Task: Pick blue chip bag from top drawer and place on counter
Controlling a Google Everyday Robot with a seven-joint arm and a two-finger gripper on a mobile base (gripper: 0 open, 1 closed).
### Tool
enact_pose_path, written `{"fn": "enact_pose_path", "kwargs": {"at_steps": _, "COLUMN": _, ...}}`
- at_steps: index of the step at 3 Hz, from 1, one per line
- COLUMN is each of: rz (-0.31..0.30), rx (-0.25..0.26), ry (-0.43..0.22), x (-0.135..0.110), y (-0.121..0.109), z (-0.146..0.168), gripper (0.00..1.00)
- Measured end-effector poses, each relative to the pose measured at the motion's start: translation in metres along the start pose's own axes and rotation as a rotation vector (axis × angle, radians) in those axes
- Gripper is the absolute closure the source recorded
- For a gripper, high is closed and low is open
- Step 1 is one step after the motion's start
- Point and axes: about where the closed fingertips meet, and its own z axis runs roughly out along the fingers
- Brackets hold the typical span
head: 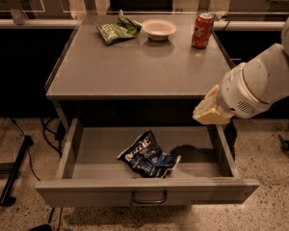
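Observation:
The blue chip bag [148,155] lies crumpled in the middle of the open top drawer [82,153], which is pulled out under the counter [135,66]. The drawer's curved handle [149,198] is on its front panel. My gripper [209,112] comes in from the right on a white arm [260,85]. It hangs over the drawer's right side, above and to the right of the bag, apart from it.
On the counter's far edge stand a green snack bag [116,30], a white bowl [159,29] and a red soda can [203,30]. A dark stand leg [14,170] lies on the floor at left. A caster [286,144] shows at right.

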Motion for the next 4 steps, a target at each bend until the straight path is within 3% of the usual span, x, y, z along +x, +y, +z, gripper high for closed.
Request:
{"fn": "enact_pose_path", "kwargs": {"at_steps": 2, "rz": -0.002, "rx": -0.007, "ry": -0.035, "x": 0.016, "y": -0.009, "z": 0.061, "gripper": 1.00}}
{"fn": "enact_pose_path", "kwargs": {"at_steps": 4, "rz": 0.014, "rx": -0.078, "ry": -0.083, "x": 0.012, "y": 0.001, "z": 0.124, "gripper": 1.00}}
